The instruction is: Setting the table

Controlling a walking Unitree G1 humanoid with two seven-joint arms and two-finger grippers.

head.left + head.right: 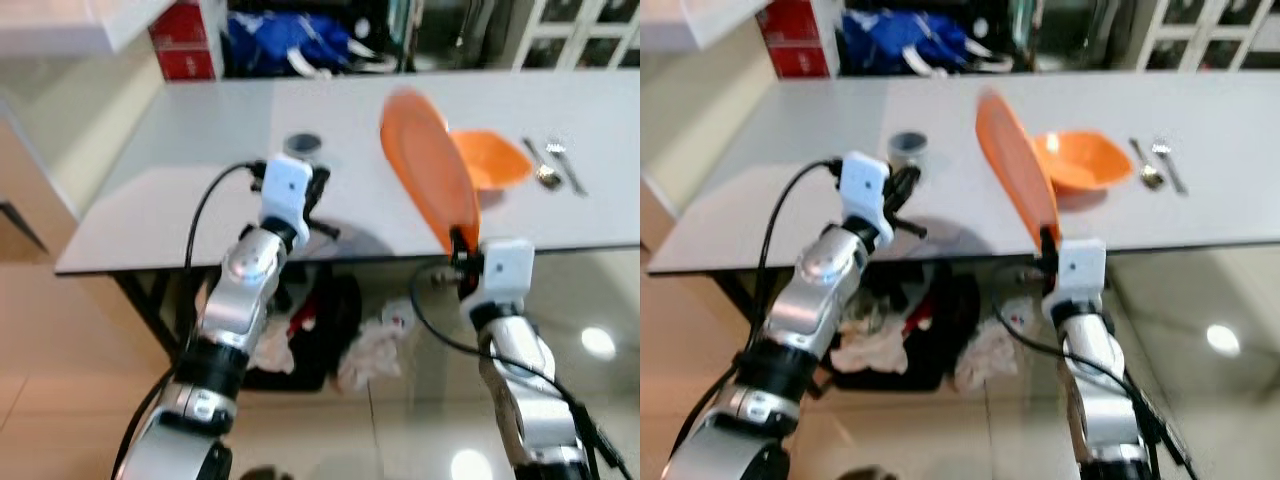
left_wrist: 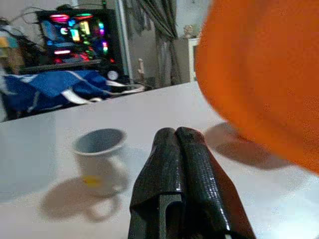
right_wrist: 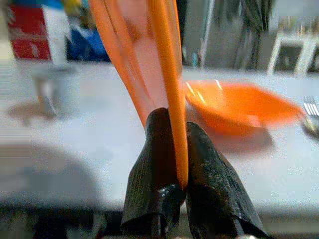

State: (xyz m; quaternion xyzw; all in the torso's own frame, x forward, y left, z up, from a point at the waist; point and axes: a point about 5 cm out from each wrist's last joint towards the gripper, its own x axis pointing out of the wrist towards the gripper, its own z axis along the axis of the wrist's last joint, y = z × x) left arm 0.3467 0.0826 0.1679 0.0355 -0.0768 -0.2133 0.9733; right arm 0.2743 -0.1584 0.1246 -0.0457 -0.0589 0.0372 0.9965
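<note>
silver arms, white wrist boxes, black cables, black claws

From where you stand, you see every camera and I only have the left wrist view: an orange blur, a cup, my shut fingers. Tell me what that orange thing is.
Observer: It is an orange plate, held on edge over the table by the right gripper, whose fingers pinch its rim.
Operator: Report what lies past the plate.
Observer: An orange bowl sits flat on the table just beyond it.
Operator: List any cutlery.
Observer: A spoon and a fork lie side by side on the bowl's far side from the plate.
Operator: Place my own gripper.
Observer: The left gripper is near the table's front edge, with the grey cup just beyond it.
</note>
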